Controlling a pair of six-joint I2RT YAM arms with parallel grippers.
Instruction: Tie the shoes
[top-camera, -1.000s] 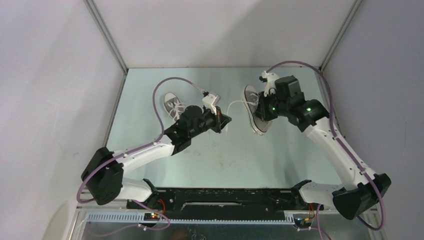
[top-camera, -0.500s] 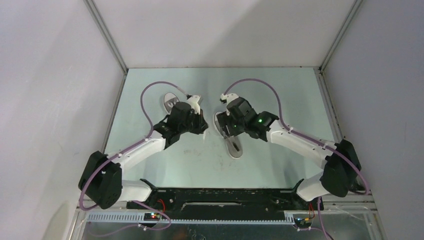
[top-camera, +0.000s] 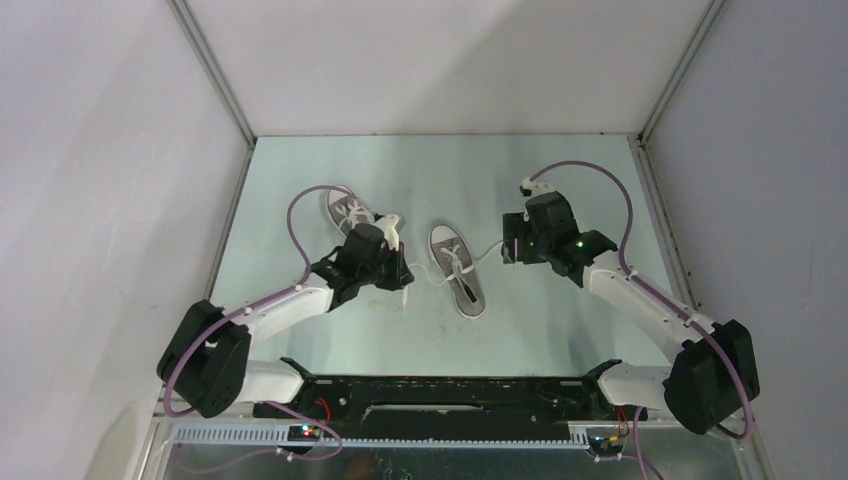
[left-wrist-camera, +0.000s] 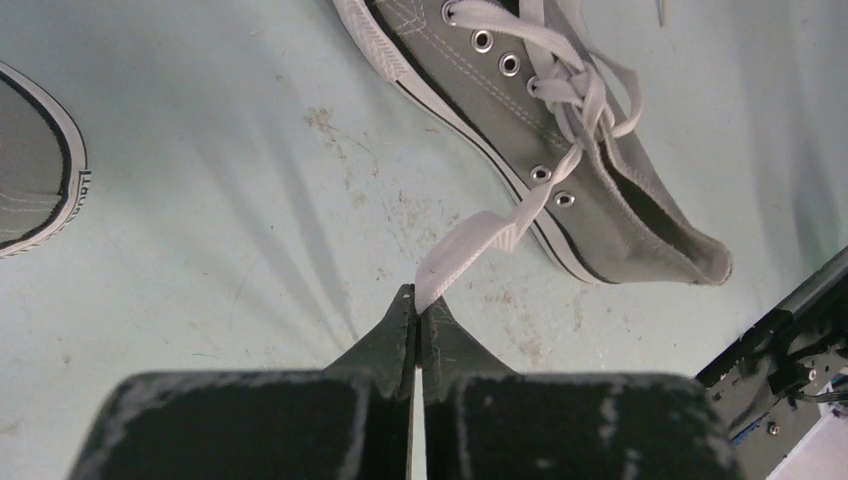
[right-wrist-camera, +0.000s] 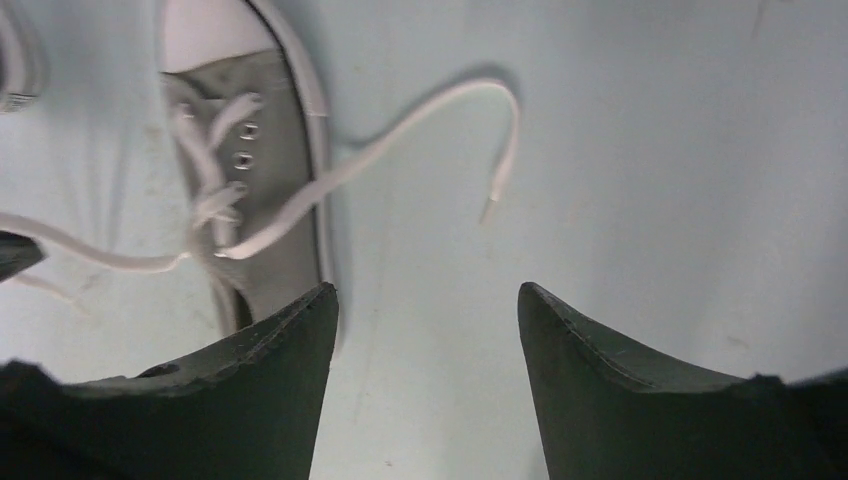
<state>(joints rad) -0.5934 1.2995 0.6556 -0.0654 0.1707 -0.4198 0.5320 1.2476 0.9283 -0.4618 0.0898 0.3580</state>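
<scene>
Sneaker (top-camera: 457, 282) lies on the desk (top-camera: 560, 180) between your arms, heel nearest you: left claw (left-wrist-camera: 417, 300) clamped on one lace (left-wrist-camera: 470, 240), the free lace (right-wrist-camera: 380, 150) just ahead of your spread right claw (right-wrist-camera: 425, 295).

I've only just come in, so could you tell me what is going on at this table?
Two robot arms are working on tying a pair of grey sneakers. The left gripper is shut on one white lace of the middle sneaker, held out sideways. The right gripper is open above the table, near that sneaker's other lace end, which lies loose. No finished bow shows. The second sneaker lies behind the left arm.
</scene>
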